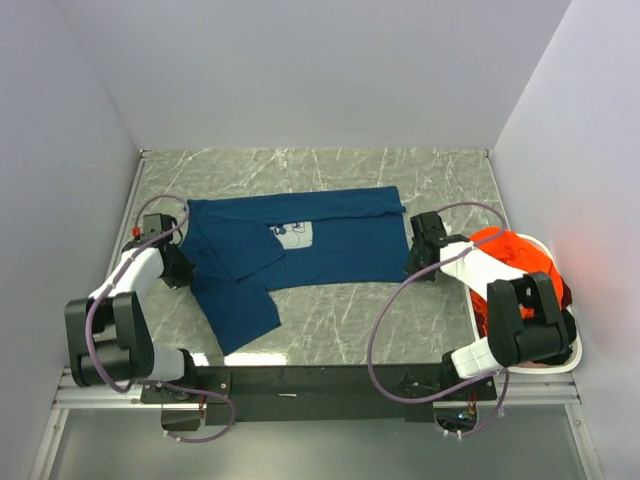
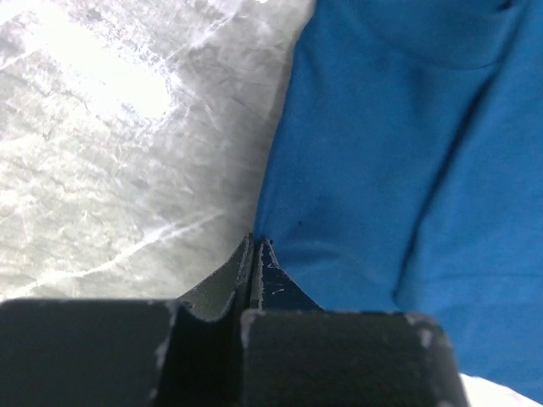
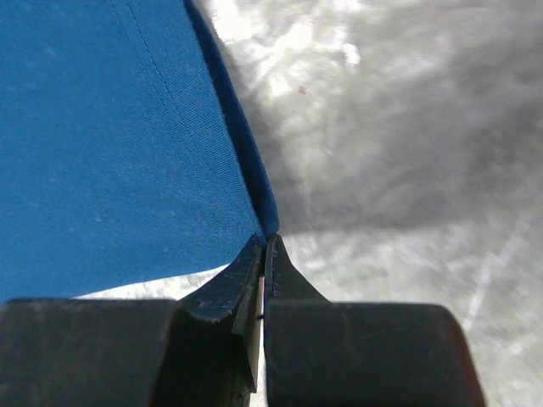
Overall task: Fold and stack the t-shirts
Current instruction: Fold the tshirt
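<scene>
Closed black fingertips fill the foreground of both wrist views. The left gripper (image 2: 254, 246) pinches the left edge of the navy t-shirt (image 1: 330, 240), and the right gripper (image 3: 267, 246) pinches a corner of its right edge. The shirt lies spread in the middle of the bench (image 1: 340, 330), its long axis running left to right between the arms. With each arm at one end, any fold likely needs both to lift together. At the bench's right edge a white basket (image 1: 574, 350) holds a bright orange t-shirt (image 1: 515, 255); what else lies inside cannot be told.
</scene>
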You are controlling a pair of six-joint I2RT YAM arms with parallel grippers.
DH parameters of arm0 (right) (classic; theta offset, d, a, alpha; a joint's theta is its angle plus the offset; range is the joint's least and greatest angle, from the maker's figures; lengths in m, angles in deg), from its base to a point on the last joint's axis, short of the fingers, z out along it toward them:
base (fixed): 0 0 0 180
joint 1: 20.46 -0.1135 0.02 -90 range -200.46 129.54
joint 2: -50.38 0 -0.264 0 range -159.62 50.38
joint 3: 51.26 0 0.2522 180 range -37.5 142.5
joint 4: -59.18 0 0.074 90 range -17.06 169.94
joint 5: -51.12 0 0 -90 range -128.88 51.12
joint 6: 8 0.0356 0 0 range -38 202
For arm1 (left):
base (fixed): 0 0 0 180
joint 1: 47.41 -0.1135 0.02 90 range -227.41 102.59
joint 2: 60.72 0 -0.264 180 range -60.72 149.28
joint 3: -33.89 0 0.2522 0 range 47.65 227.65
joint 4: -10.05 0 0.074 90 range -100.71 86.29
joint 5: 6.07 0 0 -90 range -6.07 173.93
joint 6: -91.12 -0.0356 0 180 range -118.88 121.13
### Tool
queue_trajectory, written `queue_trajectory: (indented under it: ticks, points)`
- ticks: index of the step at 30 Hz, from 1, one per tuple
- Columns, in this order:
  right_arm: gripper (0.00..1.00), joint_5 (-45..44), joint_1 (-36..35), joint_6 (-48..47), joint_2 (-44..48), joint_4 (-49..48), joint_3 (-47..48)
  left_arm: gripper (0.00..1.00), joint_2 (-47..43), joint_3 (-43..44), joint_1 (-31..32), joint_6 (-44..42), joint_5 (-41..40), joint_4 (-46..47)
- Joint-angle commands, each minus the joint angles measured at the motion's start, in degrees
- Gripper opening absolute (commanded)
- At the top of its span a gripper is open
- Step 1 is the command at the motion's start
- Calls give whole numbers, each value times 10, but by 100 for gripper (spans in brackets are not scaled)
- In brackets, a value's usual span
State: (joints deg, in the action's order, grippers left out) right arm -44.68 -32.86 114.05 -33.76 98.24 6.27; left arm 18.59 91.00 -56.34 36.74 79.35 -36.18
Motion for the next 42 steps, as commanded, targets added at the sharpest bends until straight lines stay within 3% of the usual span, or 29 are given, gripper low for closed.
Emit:
queue_trajectory:
  ticks: [1, 10, 24, 42]
  points:
    - [0, -45, 12, -6, 52, 48, -4, 1, -45, 7, -9, 13, 40, -25]
    - [0, -49, 37, -23, 72, 87, 48, 1, -51, 59, -32, 7, 41, -59]
    - [0, -35, 43, -52, -50, 140, 227, 1, 58, 187, -35, 6, 78, -73]
    - [0, -19, 60, -67, -209, 131, 366, 1, 211, 328, -35, 12, 84, -63]
